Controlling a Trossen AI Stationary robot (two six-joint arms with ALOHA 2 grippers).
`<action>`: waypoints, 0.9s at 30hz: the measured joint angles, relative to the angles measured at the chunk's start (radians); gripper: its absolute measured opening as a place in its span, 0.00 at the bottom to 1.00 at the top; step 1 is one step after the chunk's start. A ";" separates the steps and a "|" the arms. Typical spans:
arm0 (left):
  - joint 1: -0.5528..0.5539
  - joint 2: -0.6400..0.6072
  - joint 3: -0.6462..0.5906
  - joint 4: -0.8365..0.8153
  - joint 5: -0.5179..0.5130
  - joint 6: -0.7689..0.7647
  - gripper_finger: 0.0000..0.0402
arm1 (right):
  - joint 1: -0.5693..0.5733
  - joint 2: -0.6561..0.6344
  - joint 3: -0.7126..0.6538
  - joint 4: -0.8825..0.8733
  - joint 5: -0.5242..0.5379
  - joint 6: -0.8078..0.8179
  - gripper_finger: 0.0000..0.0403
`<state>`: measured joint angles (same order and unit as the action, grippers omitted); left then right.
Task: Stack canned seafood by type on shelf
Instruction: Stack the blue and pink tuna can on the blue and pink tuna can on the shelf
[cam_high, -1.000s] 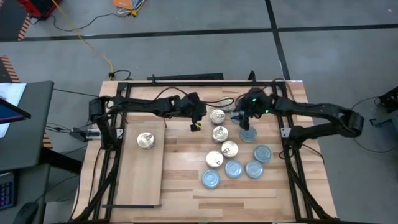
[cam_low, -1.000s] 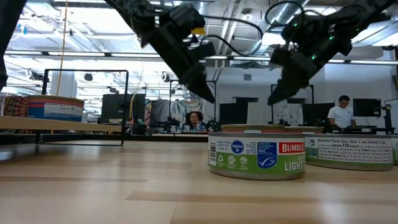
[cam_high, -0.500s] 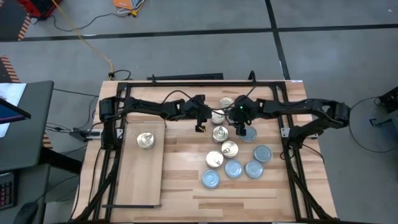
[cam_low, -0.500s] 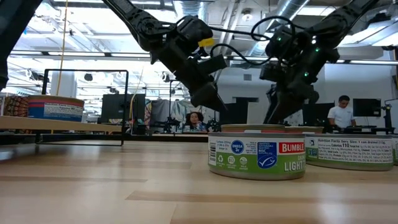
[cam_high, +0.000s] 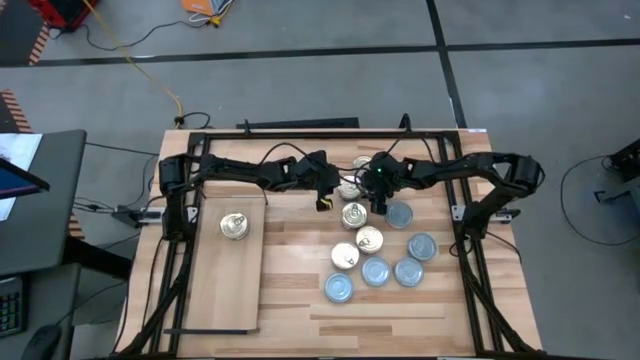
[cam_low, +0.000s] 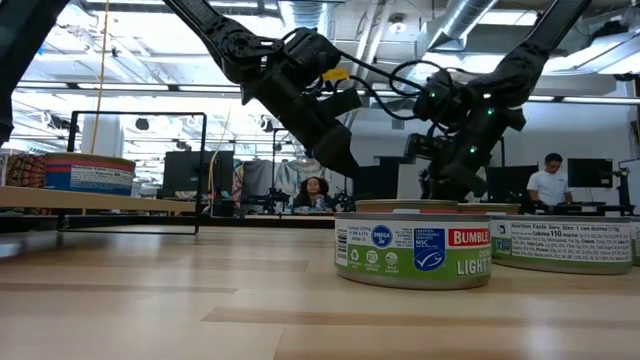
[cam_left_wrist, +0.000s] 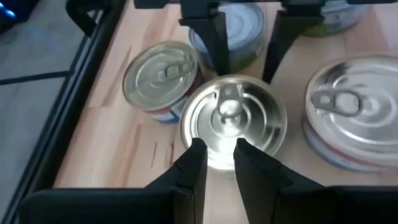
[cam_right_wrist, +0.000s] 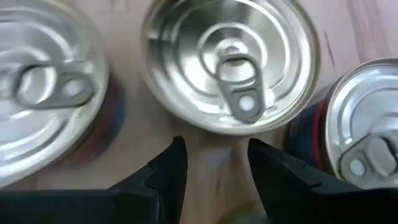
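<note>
Gold tin (cam_high: 349, 188) between both grippers mostly hidden under left gripper (cam_high: 322, 197) and right gripper (cam_high: 378, 199); right wrist view crops neighbouring tins, slightly blurred.

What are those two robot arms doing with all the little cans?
They are sorting tins of fish. One gold-topped tin already sits on the pale wooden shelf. The rest are bunched on the table, gold ones beside blue-silver ones. Both arms have reached in over the far end of the bunch. The left gripper is nearly shut, right by a gold tin. The right gripper is open, facing that same tin, and has not grabbed it yet.
</note>
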<state>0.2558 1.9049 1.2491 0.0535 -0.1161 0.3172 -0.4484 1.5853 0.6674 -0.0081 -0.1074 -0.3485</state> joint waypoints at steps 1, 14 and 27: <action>0.001 0.012 0.001 0.007 -0.006 0.000 0.18 | 0.000 0.009 0.000 0.014 0.000 0.000 0.51; -0.011 0.073 0.003 -0.086 -0.090 0.037 0.18 | 0.028 0.035 -0.002 0.148 -0.052 -0.027 0.51; -0.050 0.062 0.003 -0.229 -0.190 0.028 0.18 | 0.030 0.034 -0.002 0.302 -0.077 -0.014 0.51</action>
<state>0.2055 1.9674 1.2526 -0.1754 -0.3062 0.3451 -0.4181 1.6192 0.6651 0.2941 -0.1845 -0.3627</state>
